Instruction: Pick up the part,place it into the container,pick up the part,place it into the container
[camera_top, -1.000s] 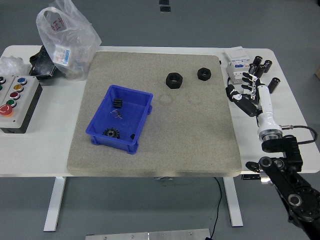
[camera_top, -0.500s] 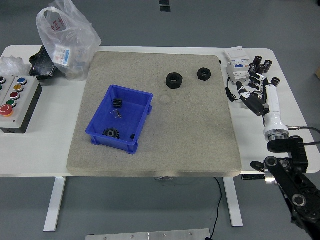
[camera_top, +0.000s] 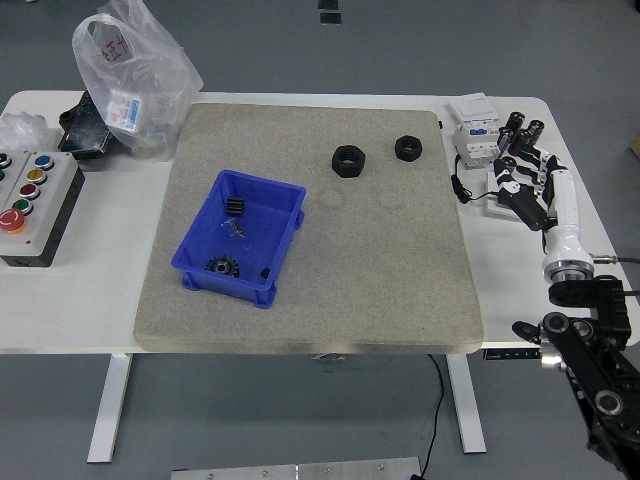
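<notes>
Two black nut-shaped parts lie on the grey mat (camera_top: 330, 280) at its far side: the larger part (camera_top: 347, 160) toward the middle, the smaller part (camera_top: 408, 147) to its right, near the mat's far right corner, the two apart from each other. Nearer and to the left on the same mat stands the blue container (camera_top: 282, 235), turned at a slant; inside it lie a black gear (camera_top: 220, 266), a small black ribbed piece (camera_top: 235, 207) and a few other small bits too small to tell. The right hand (camera_top: 522, 186) hangs over the desk (camera_top: 90, 300) off the mat's right edge, fingers loosely spread and grasping nothing, well apart from both parts. Just beyond it sit a white electrical unit (camera_top: 474, 130) and a cluster of small black cylinders (camera_top: 524, 127). At the desk's left end are a button box (camera_top: 30, 205) with coloured buttons, a clear plastic bag (camera_top: 130, 75) and a black tray (camera_top: 75, 128).
</notes>
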